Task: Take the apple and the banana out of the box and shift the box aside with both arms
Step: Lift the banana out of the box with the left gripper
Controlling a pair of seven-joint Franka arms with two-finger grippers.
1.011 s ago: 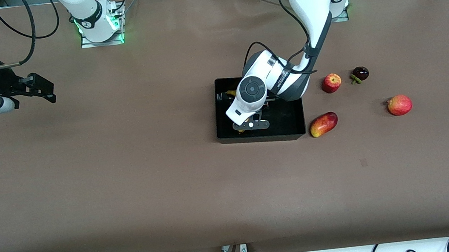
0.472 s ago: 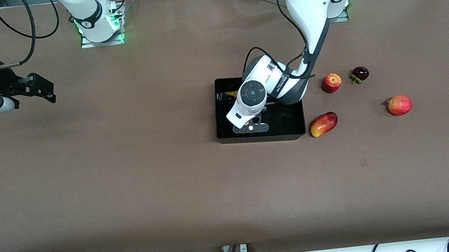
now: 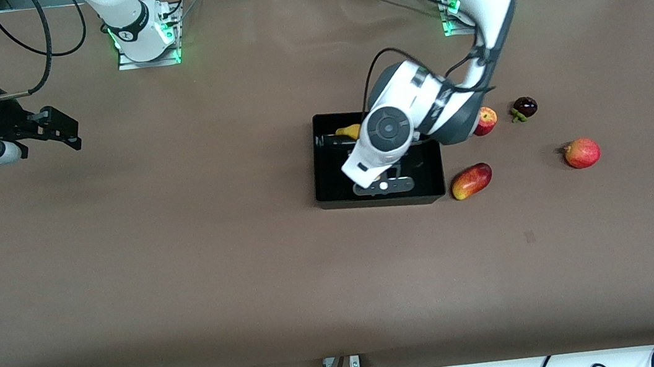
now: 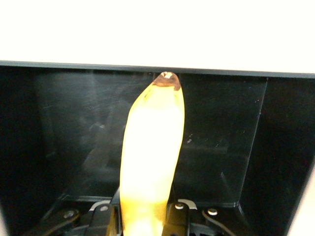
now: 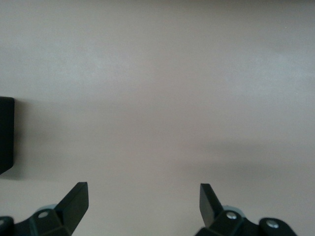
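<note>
From the front, the left arm's wrist has lifted and shifted toward the left arm's end of the table since a second ago, and its base, covered by the arm before, now shows with a green light; the left gripper [image 3: 384,185] hangs over the shallow glossy black plastic box [image 3: 334,198], which has not moved and sits near the middle of the brown table [image 3: 188,275]. More of the long curved yellow banana [image 3: 350,131] now shows, poking out from under the wrist over the box corner farthest from the front camera at the right arm's end. Counted: one box, one banana, and four loose pieces on the table toward the left arm's end, none of which have moved. These are a small round red apple with a yellowish patch [image 3: 487,119] just beside the box and now partly covered by the arm's elbow, a dark purple mangosteen [image 3: 524,107] near it, an oblong red-yellow mango [image 3: 471,181] touching or just beside the box corner nearest the camera, and a second round red fruit [image 3: 582,153] well apart, closer to the table's end. The right gripper [image 3: 67,129] waits over the edge of the table at the right arm's end, unchanged. In the left wrist view, the left gripper's fingers [image 4: 110,223] are clamped on the banana [image 4: 150,162], its brown tip pointing at the box wall [image 4: 59,93]. In the right wrist view, the right gripper [image 5: 143,199] has its jaws spread wide over bare table [image 5: 157,83], nothing between them.
</note>
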